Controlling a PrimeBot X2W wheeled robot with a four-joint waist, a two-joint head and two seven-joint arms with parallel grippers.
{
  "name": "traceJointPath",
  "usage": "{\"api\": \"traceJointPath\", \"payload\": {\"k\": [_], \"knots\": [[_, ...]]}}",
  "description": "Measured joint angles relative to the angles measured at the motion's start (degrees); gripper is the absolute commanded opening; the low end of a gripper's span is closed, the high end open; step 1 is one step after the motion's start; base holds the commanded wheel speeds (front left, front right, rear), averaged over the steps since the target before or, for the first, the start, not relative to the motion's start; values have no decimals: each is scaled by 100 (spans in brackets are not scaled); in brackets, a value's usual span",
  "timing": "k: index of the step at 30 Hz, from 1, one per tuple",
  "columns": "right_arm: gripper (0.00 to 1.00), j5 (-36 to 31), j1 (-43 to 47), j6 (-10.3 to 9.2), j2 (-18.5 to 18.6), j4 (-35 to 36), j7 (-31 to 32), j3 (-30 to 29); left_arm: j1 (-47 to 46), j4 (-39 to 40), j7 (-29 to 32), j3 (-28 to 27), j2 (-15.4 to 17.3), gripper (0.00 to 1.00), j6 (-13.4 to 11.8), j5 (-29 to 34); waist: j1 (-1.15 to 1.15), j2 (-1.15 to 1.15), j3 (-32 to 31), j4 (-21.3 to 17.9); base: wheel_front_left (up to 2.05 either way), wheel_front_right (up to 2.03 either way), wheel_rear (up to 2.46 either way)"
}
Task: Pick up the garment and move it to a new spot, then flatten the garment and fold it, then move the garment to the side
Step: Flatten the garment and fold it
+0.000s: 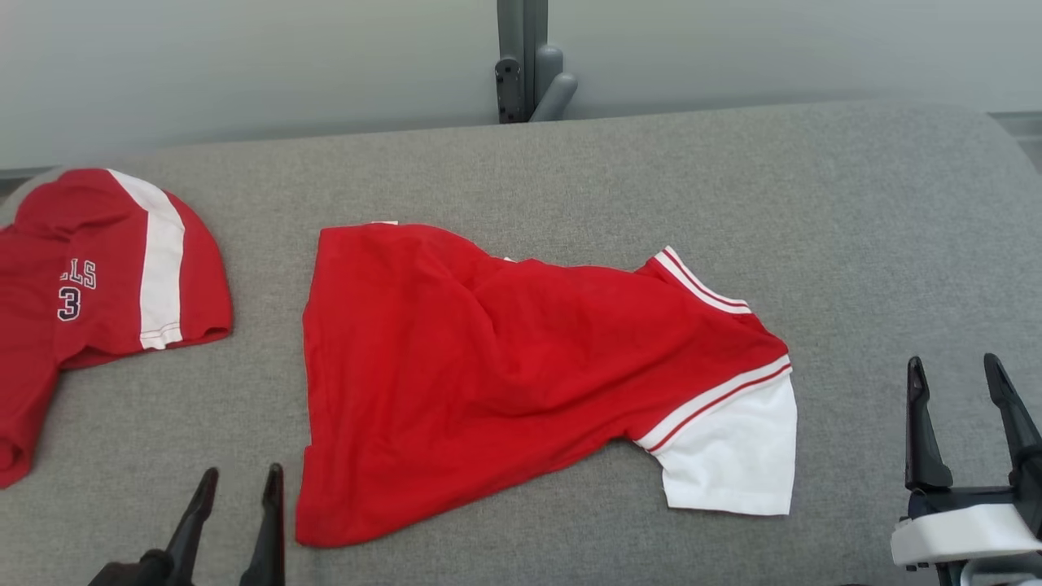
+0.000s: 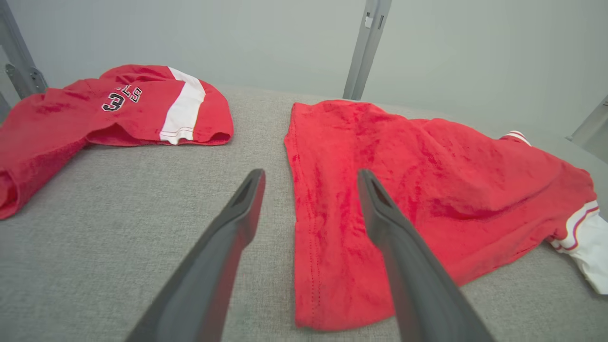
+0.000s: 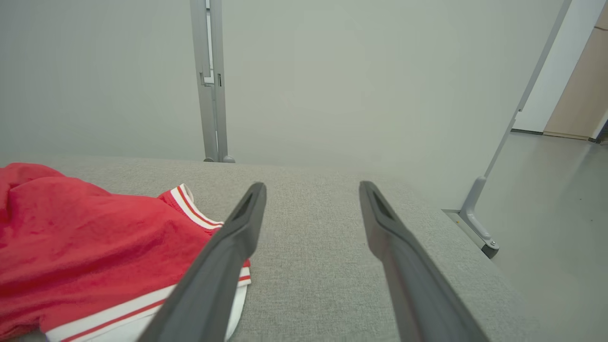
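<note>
A red garment with a white sleeve and red-white trim lies spread on the grey padded surface, its hem toward my left side. My left gripper is open at the lower left, just left of the garment's bottom corner and holding nothing. In the left wrist view the left gripper points toward the garment's left edge. My right gripper stands open at the lower right, apart from the white sleeve. Seen from the right wrist, the right gripper is over bare cloth beside the garment.
A second red garment with a white stripe and the number 3 lies bunched at the far left edge. A grey metal post rises behind the surface. The surface's right end drops off to the floor.
</note>
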State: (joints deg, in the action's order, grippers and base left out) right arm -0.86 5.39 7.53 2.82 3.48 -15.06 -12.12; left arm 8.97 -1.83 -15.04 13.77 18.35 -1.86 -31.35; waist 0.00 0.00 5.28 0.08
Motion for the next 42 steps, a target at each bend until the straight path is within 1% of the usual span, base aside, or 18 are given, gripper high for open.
{"api": "traceJointPath", "payload": {"k": [3,6,9,11,14,17,22,29,33,42], "knots": [[100,-35,138,0,-3,-38,0,-123,280,5,-1,-709,-405,100,293,564,0,0,-196,36,0,0,0],[100,-80,245,0,0,-110,0,-211,482,5,-1,-1221,-775,100,586,1040,0,0,-351,80,0,0,0],[100,-81,263,0,1,-180,0,-248,543,-48,0,-1463,-992,100,799,1394,0,0,-416,149,0,0,0],[100,-97,269,0,-1,-245,0,-252,543,-135,0,-1564,-1067,100,872,1496,0,0,-427,194,0,0,0],[100,-132,285,0,4,-356,0,-207,537,-286,0,-1624,-1073,100,914,1599,0,0,-418,237,0,0,0],[100,-141,286,0,-2,-434,0,-107,497,-280,0,-1349,-975,100,922,1546,0,0,-390,262,0,0,0],[100,-146,268,0,-2,-443,0,64,298,-148,0,-1100,-798,100,927,1365,0,0,-354,322,0,0,0],[100,-134,237,0,-1,-464,0,220,254,-68,0,-954,-780,100,927,1288,0,0,-413,325,0,0,0],[100,-127,203,0,-1,-468,0,311,210,-74,0,-837,-727,100,927,1243,0,0,-435,327,0,0,0],[100,-53,131,0,1,-469,0,445,163,-148,0,-715,-725,100,927,1216,0,0,-444,318,0,0,0]]}}
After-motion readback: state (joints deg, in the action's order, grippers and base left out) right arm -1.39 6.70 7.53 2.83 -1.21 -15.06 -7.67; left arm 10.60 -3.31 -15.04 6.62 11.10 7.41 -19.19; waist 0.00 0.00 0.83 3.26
